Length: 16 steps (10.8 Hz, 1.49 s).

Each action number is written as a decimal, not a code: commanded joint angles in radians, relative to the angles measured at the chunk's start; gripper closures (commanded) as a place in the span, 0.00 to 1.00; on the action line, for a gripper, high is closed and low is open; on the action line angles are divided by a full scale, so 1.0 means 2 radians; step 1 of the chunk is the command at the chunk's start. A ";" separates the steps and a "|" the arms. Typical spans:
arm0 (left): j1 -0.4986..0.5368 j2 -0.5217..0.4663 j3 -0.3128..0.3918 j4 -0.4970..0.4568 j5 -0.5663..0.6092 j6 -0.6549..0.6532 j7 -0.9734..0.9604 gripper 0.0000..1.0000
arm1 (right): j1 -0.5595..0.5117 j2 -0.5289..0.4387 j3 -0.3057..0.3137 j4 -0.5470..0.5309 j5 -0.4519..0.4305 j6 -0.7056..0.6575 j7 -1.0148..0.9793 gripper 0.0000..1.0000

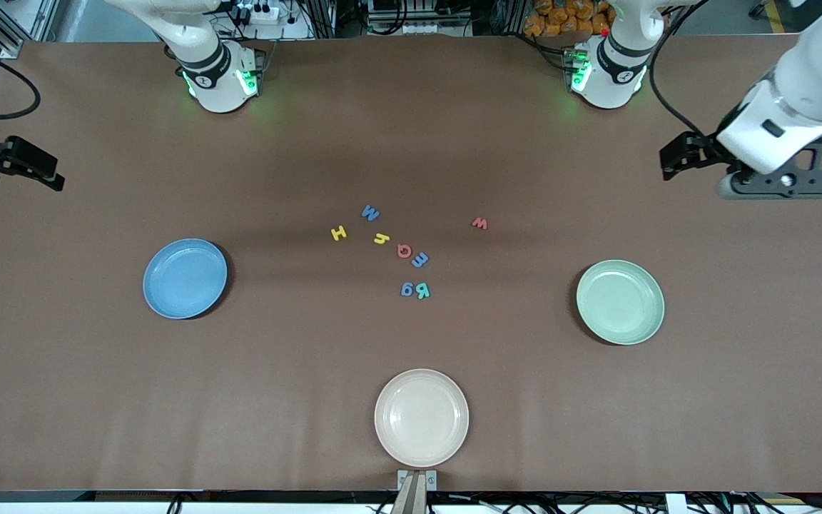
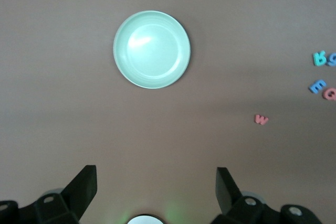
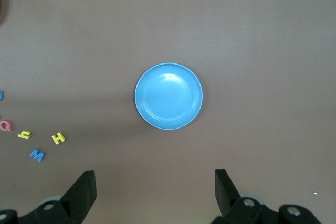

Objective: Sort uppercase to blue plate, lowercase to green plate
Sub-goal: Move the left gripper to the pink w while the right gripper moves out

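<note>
— Plates, near to far, dial centred on the letter cluster?
— Cream plate (image 1: 422, 417) at 6 o'clock, nearest the front camera, bare. Green plate (image 1: 620, 302) at 4 o'clock, toward the left arm's end. Blue plate (image 1: 185, 278) at 8 o'clock, toward the right arm's end. Nothing on either.
— Letters, same order?
— All flat on the table, none on a plate. Blue a (image 1: 407, 289) and teal R (image 1: 422, 290) nearest, side by side, touching or nearly so; cannot tell which. Then blue e (image 1: 419, 259), just at 4 o'clock of red Q (image 1: 404, 250). Yellow h (image 1: 381, 239) at 10 o'clock of that Q, near it. Yellow H (image 1: 339, 233) at 9 o'clock of the h, apart. Red w (image 1: 480, 223) off alone at 2 o'clock of the cluster, toward the left arm's end. Blue M (image 1: 370, 213) farthest, at 11 o'clock.
— Pincers?
— Left gripper (image 2: 156, 170) up over bare table at the left arm's end, fingers spread wide, holding nothing, green plate framed between them in the left wrist view. Right gripper (image 3: 155, 173) over the right arm's end, likewise spread and holding nothing, blue plate in its wrist view. Both arms moving.
</note>
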<state>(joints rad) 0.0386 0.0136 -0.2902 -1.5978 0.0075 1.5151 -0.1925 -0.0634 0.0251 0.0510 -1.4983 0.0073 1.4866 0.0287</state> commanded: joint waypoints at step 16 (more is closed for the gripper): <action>-0.014 0.067 -0.195 -0.269 -0.005 0.371 -0.177 0.00 | 0.068 0.147 0.004 -0.006 0.011 0.100 -0.007 0.00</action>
<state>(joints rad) 0.0193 0.1220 -0.6771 -2.1267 0.0016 2.2171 -0.5223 0.0413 0.2668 0.0565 -1.5410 0.0199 1.6601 0.0089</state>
